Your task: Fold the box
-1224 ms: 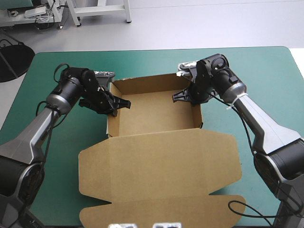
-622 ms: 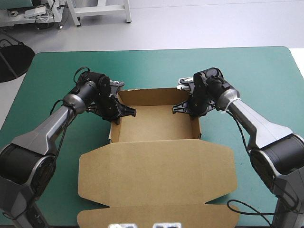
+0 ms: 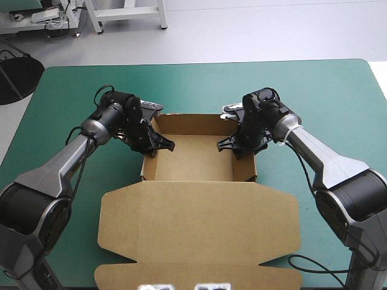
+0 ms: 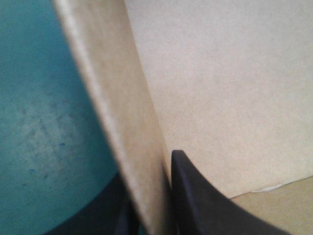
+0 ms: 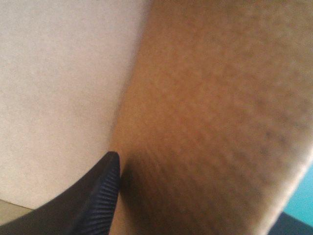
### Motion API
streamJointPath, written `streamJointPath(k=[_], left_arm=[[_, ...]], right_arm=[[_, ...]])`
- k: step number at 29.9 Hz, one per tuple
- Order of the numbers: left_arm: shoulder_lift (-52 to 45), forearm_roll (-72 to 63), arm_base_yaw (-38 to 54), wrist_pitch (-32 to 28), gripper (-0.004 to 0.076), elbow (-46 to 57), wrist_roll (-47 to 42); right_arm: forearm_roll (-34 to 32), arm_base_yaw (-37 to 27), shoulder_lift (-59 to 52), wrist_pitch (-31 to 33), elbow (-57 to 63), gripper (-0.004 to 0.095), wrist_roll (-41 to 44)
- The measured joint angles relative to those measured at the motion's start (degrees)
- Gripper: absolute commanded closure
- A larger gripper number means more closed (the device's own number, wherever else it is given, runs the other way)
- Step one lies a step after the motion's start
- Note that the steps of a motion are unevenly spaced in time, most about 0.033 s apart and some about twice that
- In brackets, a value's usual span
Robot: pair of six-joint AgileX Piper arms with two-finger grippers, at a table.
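Both grippers have shifted inward and lower in the frame since the earlier pictures, and the box (image 3: pixel 199 211) has come with them, its far wall now sitting further down.

In the high view, the left gripper (image 3: pixel 158 145) sits at centre left, opening, loosely astride the top of the left wall (image 3: pixel 147 166) at its far end. In its wrist view the wall (image 4: pixel 122 122) runs up between the black fingers (image 4: pixel 195 205): one is inside against the brown board, the other on the outer side over the teal-green cover (image 4: pixel 44 122).

The box lies in the middle of the cover (image 3: pixel 338 96) as an open tray (image 3: pixel 193 158) at centre frame. Its lid (image 3: pixel 199 235) is spread flat below it, reaching the bottom edge.

At centre right, the right gripper (image 3: pixel 233 145) stands open astride the right wall (image 3: pixel 249 166), not gripping it. Its wrist view shows one ribbed finger (image 5: pixel 93 200) at the inner face and the wall (image 5: pixel 205 122) filling the frame's right half. A dark sliver of the other finger shows in the lower right corner, beside a strip of cover (image 5: pixel 305 196).
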Motion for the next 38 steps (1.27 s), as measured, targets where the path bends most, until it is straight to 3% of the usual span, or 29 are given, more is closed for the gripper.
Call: streamJointPath(k=[3, 6, 15, 21, 38], left_arm=[[0.0, -1.4, -0.5, -1.0, 0.0305, 0.0, 2.6], [0.0, -2.8, -0.9, -1.8, 0.0247, 0.0, 3.8], [0.1, -3.5, -1.1, -2.1, 0.0247, 0.0, 3.5], [0.1, 0.3, -1.1, -2.1, 0.0248, -0.7, -2.7], [0.1, 7.3, -1.2, -6.2, 0.0248, -2.2, -5.8]], right_arm=[[-2.0, 0.0, 0.0, 0.0, 0.0, 0.0442, 0.1], [-2.8, 0.1, 0.0, 0.0, 0.0, 0.0443, 0.2], [-2.8, 0.1, 0.0, -0.5, -0.7, 0.0442, 0.2], [-3.0, 0.2, 0.0, -0.7, -3.9, 0.0442, 2.0], [-8.9, 0.7, 0.1, -5.1, -6.1, 0.0442, 7.1]])
